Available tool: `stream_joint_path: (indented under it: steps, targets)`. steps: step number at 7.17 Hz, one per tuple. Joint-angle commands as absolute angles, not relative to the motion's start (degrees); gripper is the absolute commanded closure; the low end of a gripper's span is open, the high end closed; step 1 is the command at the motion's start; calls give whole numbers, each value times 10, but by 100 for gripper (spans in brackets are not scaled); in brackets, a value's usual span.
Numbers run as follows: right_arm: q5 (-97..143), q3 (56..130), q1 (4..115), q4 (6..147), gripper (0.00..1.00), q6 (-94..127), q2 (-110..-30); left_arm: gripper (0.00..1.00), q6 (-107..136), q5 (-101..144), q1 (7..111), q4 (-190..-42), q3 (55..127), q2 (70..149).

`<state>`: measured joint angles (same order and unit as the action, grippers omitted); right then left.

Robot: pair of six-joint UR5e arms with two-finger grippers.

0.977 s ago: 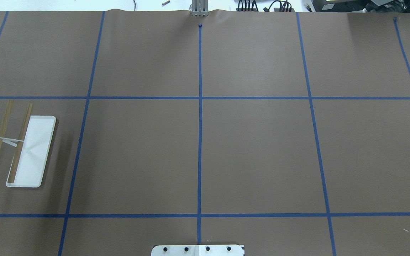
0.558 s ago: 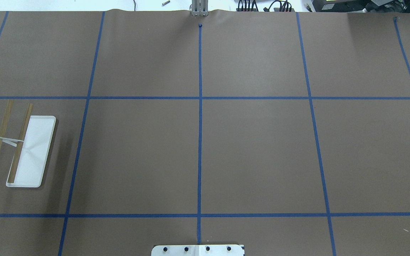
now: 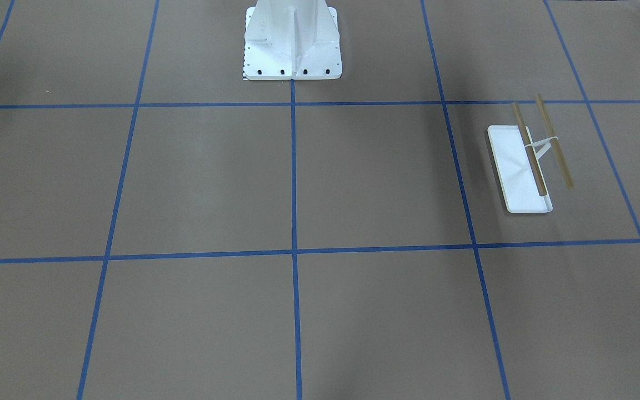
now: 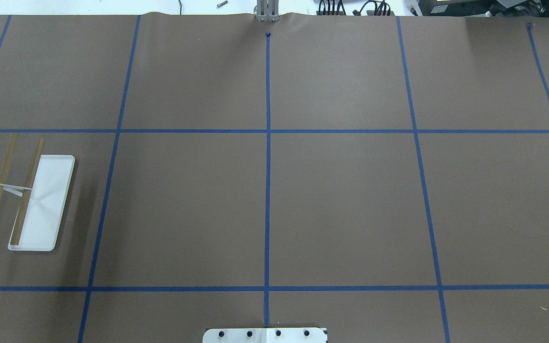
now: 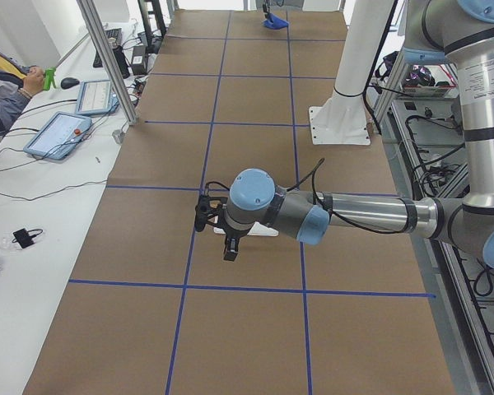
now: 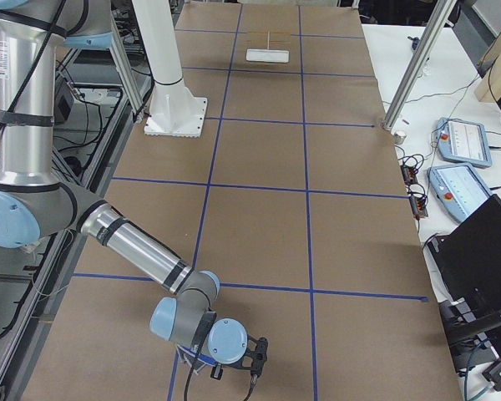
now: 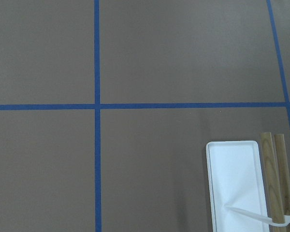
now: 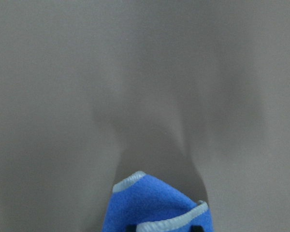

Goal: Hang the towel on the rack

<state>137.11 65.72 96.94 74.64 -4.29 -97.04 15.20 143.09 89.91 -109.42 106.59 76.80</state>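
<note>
Brown paper ruled into large squares by blue tape point(image 4: 268, 190) covers the long desk point(image 4: 350, 214), and a white side bench with tablets point(image 6: 463, 138) runs along the operators' edge. At the desk's right-hand short edge the right gripper point(image 6: 255, 357) hangs low over the paper on a sharply bent arm. Its wrist camera shows a small, soft royal-blue towel point(image 8: 157, 208) with pale grey stitched edging, bunched at the bottom of the frame. Two dark fingertips point(image 8: 130, 226) just show on either side of the cloth, as the jaws close on it, and a soft shadow lies on the paper beyond. Seen from the left end, the towel is a blue lump by the far short edge, slightly to the robot's side of the lengthwise centre line. Near the opposite, left-hand short edge the left gripper point(image 5: 210, 218) hovers above the paper on an arm stretched out level from the robot's side; I cannot tell whether it is released or clenched. Near it stands the rack point(image 4: 29, 195), a white rectangular tray base with a thin white support and two parallel tan wooden rods. It sits close to the left short edge, about midway between the two long edges, its rods running parallel to the tray's long sides. Towel and rack are well apart, at opposite ends of the desk. A large white bolted pedestal point(image 3: 292, 39) stands at the middle of the robot-side long edge.
</note>
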Motion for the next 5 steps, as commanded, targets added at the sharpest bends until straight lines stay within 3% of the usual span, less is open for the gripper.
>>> stream_joint_path:
  steps: [1, 3, 5]
  targets:
    - [1380, 664, 969, 749, 100, -40, -958, 2, 152, 1431, 899, -1094, 1064, 767]
    - [1377, 737, 970, 778, 100, -32, -951, 2, 152, 1432, 899, -1095, 1065, 767]
    - [1287, 954, 989, 977, 100, 5, -945, 2, 153, 1433, 897, -1097, 1064, 772]
